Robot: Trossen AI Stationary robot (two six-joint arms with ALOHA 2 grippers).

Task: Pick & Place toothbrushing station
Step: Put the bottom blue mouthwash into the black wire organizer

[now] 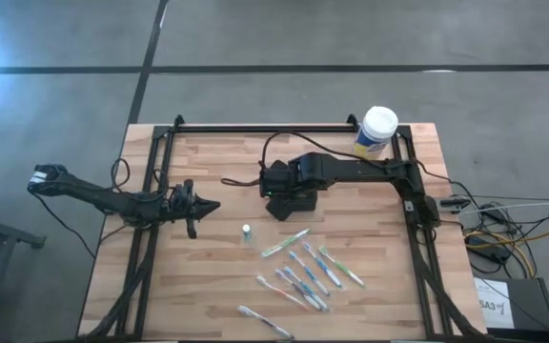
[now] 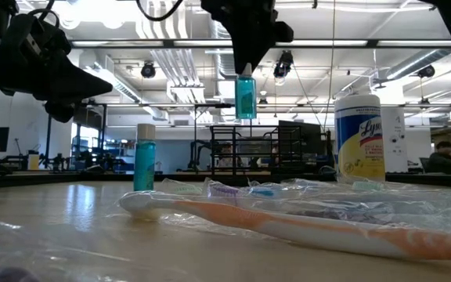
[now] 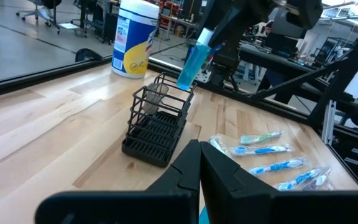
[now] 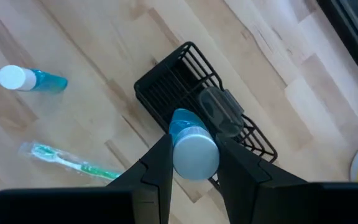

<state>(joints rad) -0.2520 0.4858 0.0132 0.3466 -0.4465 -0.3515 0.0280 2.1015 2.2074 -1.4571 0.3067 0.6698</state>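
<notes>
Overhead, right pincer (image 4: 188, 163) clamped narrowly on a small blue bottle (image 4: 189, 144) with a silver-white cap, gripped at the cap end and hanging straight down. Held directly above the toothbrushing station (image 3: 156, 124), clear of its top rim, not touching. Black wire caddy standing upright on the wooden desk (image 1: 217, 286), near the middle, with a clear cup-like piece (image 4: 220, 112) in one end compartment. Left pincer (image 1: 208, 205) closed and empty, hovering well to the caddy's left, pointing toward it. Second blue bottle (image 1: 246, 232) upright on the desk, between the left pincer and the caddy, slightly toward the front. White canister with yellow label (image 1: 376, 131) behind and to the right of the caddy, near the back edge. Wrapped toothbrushes (image 1: 303, 272) scattered in front of the caddy, toward the front edge. Bare wood open around the caddy on its left and back sides.
</notes>
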